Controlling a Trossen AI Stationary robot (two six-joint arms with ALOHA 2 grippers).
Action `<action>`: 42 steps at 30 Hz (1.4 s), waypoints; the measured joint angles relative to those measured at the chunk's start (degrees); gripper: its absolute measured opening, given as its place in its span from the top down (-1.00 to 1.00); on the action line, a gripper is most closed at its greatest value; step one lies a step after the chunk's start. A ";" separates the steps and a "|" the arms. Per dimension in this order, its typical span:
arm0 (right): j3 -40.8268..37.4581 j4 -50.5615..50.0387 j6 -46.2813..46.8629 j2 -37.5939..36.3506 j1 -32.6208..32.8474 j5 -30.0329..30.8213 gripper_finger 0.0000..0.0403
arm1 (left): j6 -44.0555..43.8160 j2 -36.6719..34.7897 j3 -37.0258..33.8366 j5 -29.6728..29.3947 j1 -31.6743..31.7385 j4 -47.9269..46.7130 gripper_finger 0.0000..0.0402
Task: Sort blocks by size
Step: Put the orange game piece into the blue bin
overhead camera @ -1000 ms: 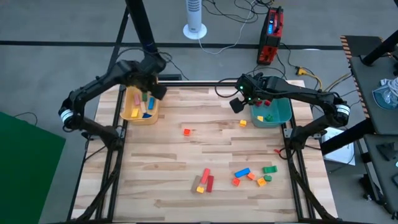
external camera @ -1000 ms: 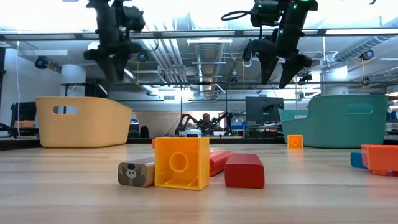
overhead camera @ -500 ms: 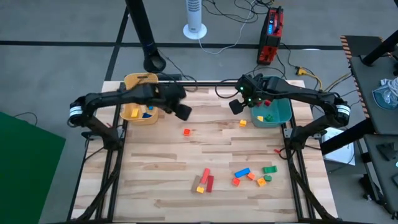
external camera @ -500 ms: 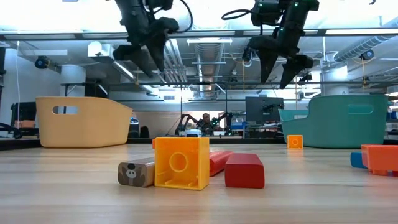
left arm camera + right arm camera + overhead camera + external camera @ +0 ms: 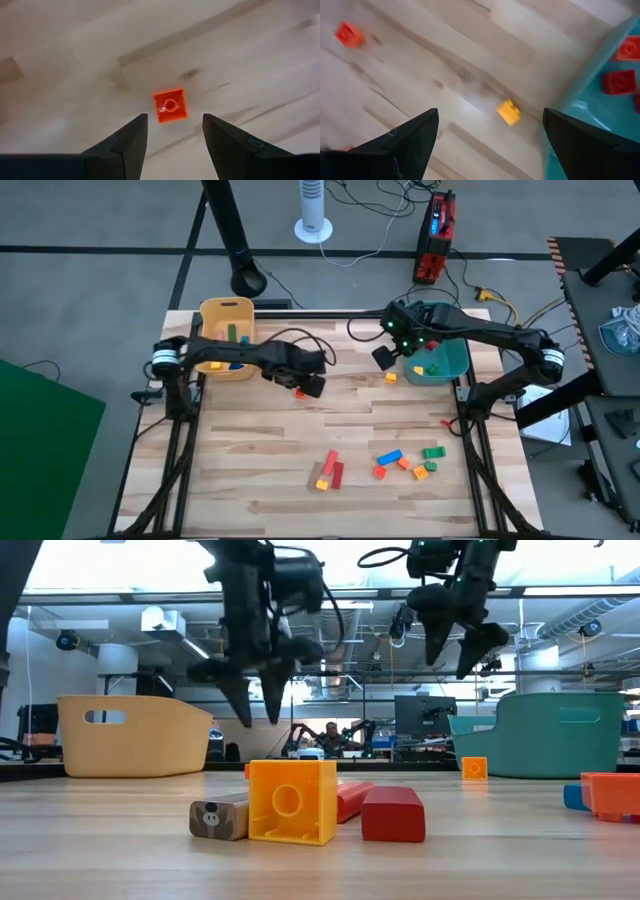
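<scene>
We judge sorting partly done: yellow bin (image 5: 213,364) upper left and teal bin (image 5: 455,360) upper right hold some blocks; cluster (image 5: 405,460) and bars (image 5: 329,470) remain lower centre. Left gripper (image 5: 308,383) spread wide over red cube (image 5: 169,105). Right gripper (image 5: 383,356) wide near yellow cube (image 5: 507,111). Pale wood table (image 5: 250,470); workshop with a person behind.
</scene>
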 joint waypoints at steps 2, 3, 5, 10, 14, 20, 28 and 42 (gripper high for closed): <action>0.42 -2.64 -1.34 -0.25 0.00 -0.09 -0.72 | -0.40 1.92 -0.02 0.03 0.03 0.12 0.11; 0.54 -3.63 -1.98 -0.46 0.00 -0.09 -0.72 | -0.64 2.67 -0.02 0.17 0.07 0.25 0.09; 0.60 -4.14 -2.58 -1.10 0.00 -0.09 -0.71 | -1.31 3.68 -0.02 0.29 0.11 0.33 0.05; 0.60 -3.03 -3.15 -2.58 0.00 0.35 -0.74 | -2.29 4.58 -0.02 0.49 0.20 3.12 -0.10; 0.60 -2.72 -3.55 -2.96 0.00 0.53 -0.75 | -3.89 5.27 -0.02 1.08 0.11 4.13 -0.18; 0.60 -2.68 -4.68 -2.97 0.00 0.53 -0.75 | -4.14 7.08 -0.02 1.15 0.07 4.01 -0.19; 0.57 -2.59 -5.37 -2.95 0.00 0.57 -0.73 | -3.12 11.57 -0.02 1.20 -0.04 4.11 -0.19; 0.55 -2.14 -5.52 -2.93 0.00 2.61 -0.71 | 4.02 12.47 0.09 1.59 -1.05 5.78 0.33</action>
